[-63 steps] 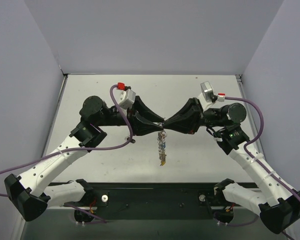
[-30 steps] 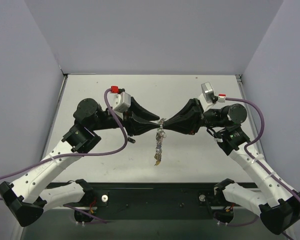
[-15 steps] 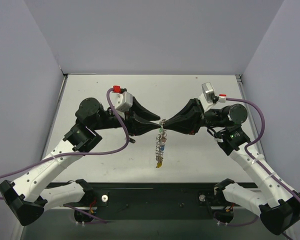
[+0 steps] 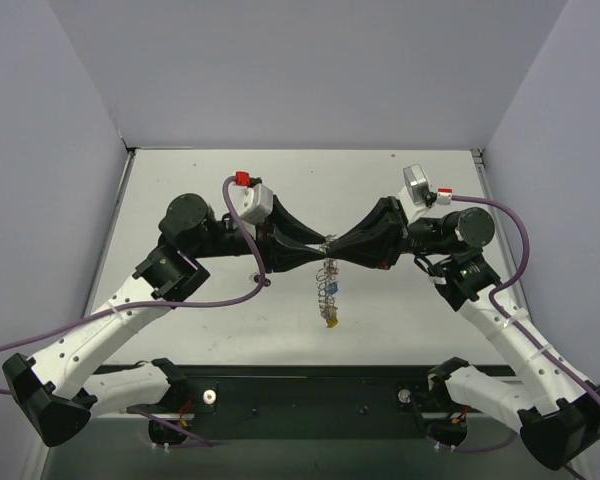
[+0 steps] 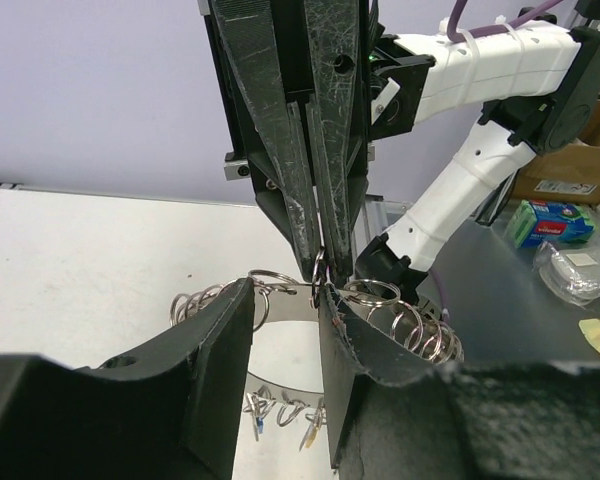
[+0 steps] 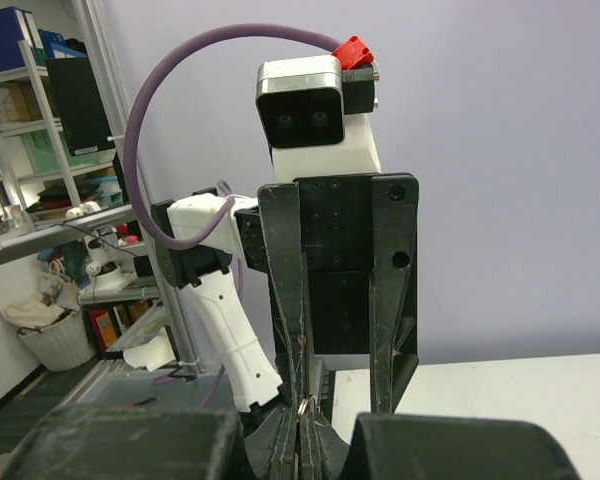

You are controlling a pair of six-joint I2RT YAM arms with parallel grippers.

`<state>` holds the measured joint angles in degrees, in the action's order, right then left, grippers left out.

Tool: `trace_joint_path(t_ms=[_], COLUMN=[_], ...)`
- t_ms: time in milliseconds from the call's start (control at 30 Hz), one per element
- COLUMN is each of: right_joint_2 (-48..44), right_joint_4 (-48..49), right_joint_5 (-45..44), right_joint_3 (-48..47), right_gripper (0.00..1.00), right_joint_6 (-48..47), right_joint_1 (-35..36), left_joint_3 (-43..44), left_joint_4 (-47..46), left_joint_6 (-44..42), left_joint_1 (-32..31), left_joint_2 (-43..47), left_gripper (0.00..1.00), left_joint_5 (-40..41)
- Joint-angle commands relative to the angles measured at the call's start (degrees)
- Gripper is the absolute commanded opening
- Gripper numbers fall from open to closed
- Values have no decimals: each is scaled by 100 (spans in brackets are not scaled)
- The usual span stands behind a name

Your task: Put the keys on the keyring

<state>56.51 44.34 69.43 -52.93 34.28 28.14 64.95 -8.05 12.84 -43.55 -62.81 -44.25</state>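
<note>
The two grippers meet tip to tip above the middle of the table. My right gripper (image 4: 333, 244) (image 6: 302, 420) is shut on the top of the keyring (image 4: 329, 268) (image 6: 303, 405), a silvery hoop strung with small wire rings that hangs down from the grip. My left gripper (image 4: 320, 250) (image 5: 285, 295) is open, with its fingers either side of the hoop's flat band (image 5: 284, 304) and one finger against the right gripper's tips (image 5: 320, 270). Tiny keys dangle at the hoop's lower end, a yellow-headed one (image 4: 332, 322) (image 5: 309, 436) lowest and a blue-headed one (image 5: 259, 426) beside it.
The white table (image 4: 180, 180) is walled at the back and on both sides. A black base rail (image 4: 300, 395) runs along the near edge. Purple cables (image 4: 230, 290) loop off both wrists. Shelving (image 6: 50, 150) and a cardboard box (image 5: 570, 170) stand beyond the table.
The left wrist has shifted slightly right, closer to the right gripper. The hanging keyring has swung a little right, its yellow key with it. Both grippers' jaws stand as before.
</note>
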Motion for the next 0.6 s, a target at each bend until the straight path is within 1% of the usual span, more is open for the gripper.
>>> trace_joint_path(t_ms=[0,33,67,133,167,200,267,300,433,467,500,533,567], right_joint_2=[-61,-53,-61,-52,-35,-35,-44,-61,-105,-149,-201,-254,-385], right_joint_4=[682,682,682,673,673,673,673,673,603,515,428,331,34], right_joint_5=[36,27,27,27,36,36,27,18,-78,-131,-201,-306,-490], right_joint_3=[-86,-78,-69,-69,-60,-51,-42,-42,-42,-34,10,37,45], right_gripper=[0,0,0,0,0,0,0,0,0,1,6,14,29], right_joint_6=[-150,-159,-159,-167,-168,-176,-168,-185,-255,-282,-351,-526,-676], right_joint_1=[16,16,16,16,16,16,7,7,7,-1,-19,-19,-28], left_joint_3=[-8,-26,-26,-35,-26,-17,-8,-8,-61,-52,-44,-44,-44], left_joint_4=[-538,-618,-688,-750,-768,-759,-750,-742,-654,-601,-531,-383,-312], left_joint_6=[95,165,183,227,245,236,254,245,193,166,79,26,-35], left_joint_1=[-31,-31,-31,-39,-31,-39,-40,-48,-48,-48,-48,-48,-48], left_joint_2=[14,23,14,-3,-12,-30,-56,-65,-13,5,23,66,102], left_gripper=[42,42,40,31,26,15,4,0,0,0,0,0,0], left_joint_5=[-232,-251,-268,-312,-338,-365,-374,-356,-225,-137,-67,-5,161])
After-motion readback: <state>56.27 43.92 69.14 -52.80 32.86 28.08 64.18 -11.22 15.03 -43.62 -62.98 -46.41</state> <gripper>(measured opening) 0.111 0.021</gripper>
